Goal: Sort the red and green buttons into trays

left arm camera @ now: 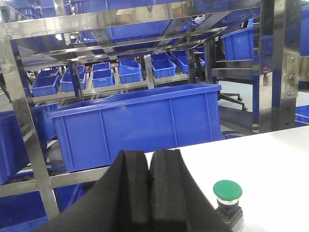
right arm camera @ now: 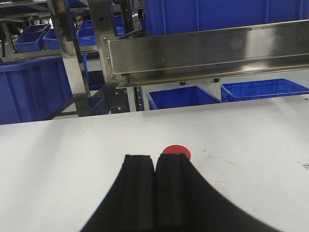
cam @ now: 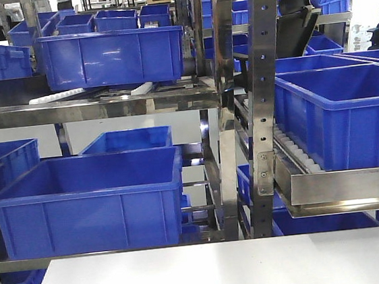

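left fingers (left arm camera: 166,193) were pinched shut w/ nothing in em, green button (left arm camera: 227,192) sat on the worktop (left arm camera: 275,159) at 4 o'clock of the tips. right fingers (right arm camera: 140,193) closed & empty too, red button (right arm camera: 176,151) just past the tips at 1 o'clock.

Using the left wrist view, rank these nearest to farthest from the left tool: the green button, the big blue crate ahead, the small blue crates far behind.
1. Green button: on the white table, just right of the left tool.
2. Big blue crate: straight ahead, past the table's edge.
3. Small blue crates: farthest back, behind that crate.
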{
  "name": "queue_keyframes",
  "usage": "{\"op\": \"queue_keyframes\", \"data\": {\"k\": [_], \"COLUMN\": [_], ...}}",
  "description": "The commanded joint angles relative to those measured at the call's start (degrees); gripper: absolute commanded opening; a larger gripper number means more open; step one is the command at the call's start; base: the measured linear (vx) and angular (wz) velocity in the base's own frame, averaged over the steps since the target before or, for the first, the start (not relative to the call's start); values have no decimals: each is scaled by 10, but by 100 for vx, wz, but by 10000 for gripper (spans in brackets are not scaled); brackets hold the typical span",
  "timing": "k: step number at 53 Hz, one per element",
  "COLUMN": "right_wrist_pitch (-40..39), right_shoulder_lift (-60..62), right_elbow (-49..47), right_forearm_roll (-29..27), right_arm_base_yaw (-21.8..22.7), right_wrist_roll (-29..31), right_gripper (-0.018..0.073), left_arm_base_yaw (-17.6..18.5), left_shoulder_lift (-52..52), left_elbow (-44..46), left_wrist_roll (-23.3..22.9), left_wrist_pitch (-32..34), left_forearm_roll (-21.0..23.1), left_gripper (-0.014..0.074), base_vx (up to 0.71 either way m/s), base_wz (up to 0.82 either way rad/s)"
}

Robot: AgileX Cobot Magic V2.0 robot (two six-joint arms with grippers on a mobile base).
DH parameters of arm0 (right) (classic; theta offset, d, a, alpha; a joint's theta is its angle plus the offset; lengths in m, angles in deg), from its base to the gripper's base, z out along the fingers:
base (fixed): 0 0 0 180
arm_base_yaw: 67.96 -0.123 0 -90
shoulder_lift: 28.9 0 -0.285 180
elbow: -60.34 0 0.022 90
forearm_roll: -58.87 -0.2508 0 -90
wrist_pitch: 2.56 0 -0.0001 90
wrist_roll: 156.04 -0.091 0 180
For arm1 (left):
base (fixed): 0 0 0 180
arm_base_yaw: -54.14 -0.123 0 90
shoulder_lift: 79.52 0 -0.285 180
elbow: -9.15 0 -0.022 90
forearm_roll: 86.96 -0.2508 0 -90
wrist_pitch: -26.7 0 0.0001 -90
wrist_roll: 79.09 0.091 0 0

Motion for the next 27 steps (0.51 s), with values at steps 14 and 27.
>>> {"op": "queue_keyframes", "data": {"k": [14, 27], "right_wrist_pitch": [-50, -50], "right_shoulder_lift": [8, 8], "right_elbow": [3, 3], "right_forearm_roll": [4, 4], "right_arm_base_yaw": [3, 3], "right_wrist_roll": [6, 6], "right_gripper": [-13, -13], "left_arm_base_yaw": [1, 1], "left_shoulder_lift": [-7, -7], "left_elbow": [-1, -1], "left_wrist_roll": [-1, -1], "left_wrist_pitch": [46, 46], "left_forearm_roll": [1, 1], "left_gripper": [-6, -6], "base_vx": [0, 0], "base_wz": [0, 0]}}
